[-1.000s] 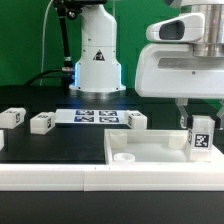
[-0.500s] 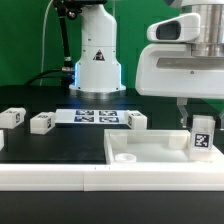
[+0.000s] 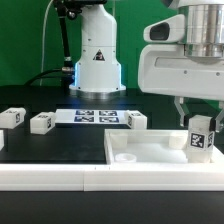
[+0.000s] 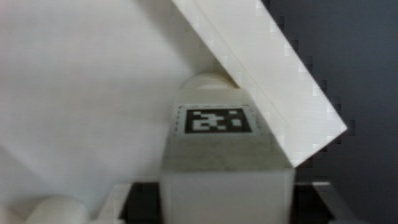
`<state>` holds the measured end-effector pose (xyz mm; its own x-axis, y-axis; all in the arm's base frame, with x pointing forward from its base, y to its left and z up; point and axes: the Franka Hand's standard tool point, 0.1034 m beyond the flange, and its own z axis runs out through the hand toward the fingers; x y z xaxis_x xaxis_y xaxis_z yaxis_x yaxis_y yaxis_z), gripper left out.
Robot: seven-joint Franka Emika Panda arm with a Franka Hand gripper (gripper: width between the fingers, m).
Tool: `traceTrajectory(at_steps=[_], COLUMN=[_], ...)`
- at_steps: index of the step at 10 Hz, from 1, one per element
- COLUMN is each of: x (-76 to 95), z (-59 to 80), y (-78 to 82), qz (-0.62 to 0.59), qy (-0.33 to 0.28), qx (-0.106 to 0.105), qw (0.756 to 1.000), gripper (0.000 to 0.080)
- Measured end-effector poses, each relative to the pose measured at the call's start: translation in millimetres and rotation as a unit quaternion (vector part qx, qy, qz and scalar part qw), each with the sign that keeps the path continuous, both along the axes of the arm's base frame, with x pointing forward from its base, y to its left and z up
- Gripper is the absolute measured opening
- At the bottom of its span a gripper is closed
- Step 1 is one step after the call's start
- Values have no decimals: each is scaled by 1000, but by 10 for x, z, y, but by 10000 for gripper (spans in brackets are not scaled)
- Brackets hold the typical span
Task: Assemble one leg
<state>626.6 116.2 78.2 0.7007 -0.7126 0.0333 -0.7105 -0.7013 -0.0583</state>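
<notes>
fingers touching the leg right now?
Touching. In the exterior view the fingers close on the leg from both sides above the tabletop piece; the wrist view shows the leg running straight out from between them.

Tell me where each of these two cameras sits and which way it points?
Exterior view: off the arm, low at the table's edge, facing the robot base; shows the arm, the pincer, the leg, the white tabletop piece, the marker board.
Wrist view: on the wrist, looking along the pincer at the leg; finger edges show.
Shared: the tagged leg in the pincer and the white tabletop piece.
</notes>
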Motion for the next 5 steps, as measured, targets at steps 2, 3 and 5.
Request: traceTrajectory(at_steps=[2, 3, 5], x=[-3, -6, -9], z=[-1, -2, -2], y=[-5, -10, -14], qz=[-72, -123, -193], qy=[2, 4, 6], qx=[5, 8, 12], qw=[997, 992, 981], gripper=[291, 291, 291])
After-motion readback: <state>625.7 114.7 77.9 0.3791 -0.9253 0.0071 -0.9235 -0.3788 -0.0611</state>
